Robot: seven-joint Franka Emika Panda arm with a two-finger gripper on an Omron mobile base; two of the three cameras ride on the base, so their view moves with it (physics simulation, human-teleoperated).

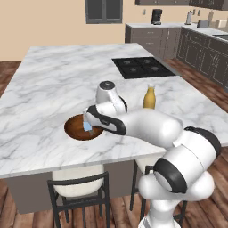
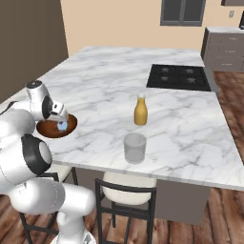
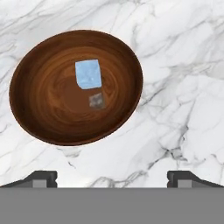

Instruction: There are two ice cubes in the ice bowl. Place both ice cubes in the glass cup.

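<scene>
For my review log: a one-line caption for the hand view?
Open jaws above a wooden bowl on marble, holding two ice cubes.

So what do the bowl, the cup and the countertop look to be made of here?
The ice bowl looks like dark polished wood: ringed grain and a soft sheen. The glass cup seems to be clear, pale glass, since the counter shows through it. The countertop looks like white marble with grey veins, smooth, though it could be an imitation.

Marble island [image 1: 53,80], black cooktop [image 1: 142,67], beige wall [image 1: 44,22], wood floor [image 2: 228,209], dark stools [image 1: 80,187], grey cabinets [image 1: 151,38].
</scene>
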